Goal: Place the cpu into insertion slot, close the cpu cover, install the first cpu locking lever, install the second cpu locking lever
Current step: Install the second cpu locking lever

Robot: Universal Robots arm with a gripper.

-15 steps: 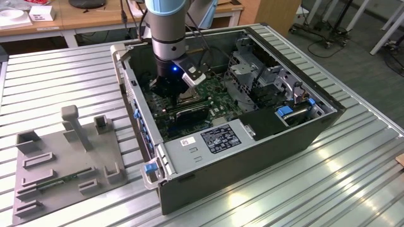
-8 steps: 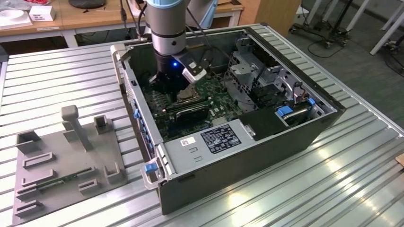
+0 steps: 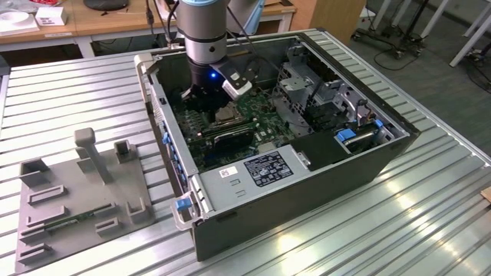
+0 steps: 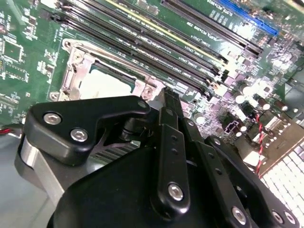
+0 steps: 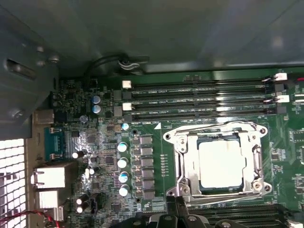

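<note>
1. One dull silver-grey square cpu (image 5: 221,164) sits in the insertion slot (image 5: 183,164), with the silver frame cpu cover (image 5: 214,135) closed around it.
2. My black end effector (image 4: 171,102) points almost straight down, closed on nothing; it hangs just beside the slot.

Showing dull silver-grey metal on the cpu (image 5: 221,163), ringed by the brighter, shiny metal cpu cover (image 5: 183,164). Gleaming glossy green across the circuit board (image 5: 156,156). Looking matt black on the gripper (image 4: 166,102) links, with bare ribbed metal on the table (image 3: 429,218).
</note>
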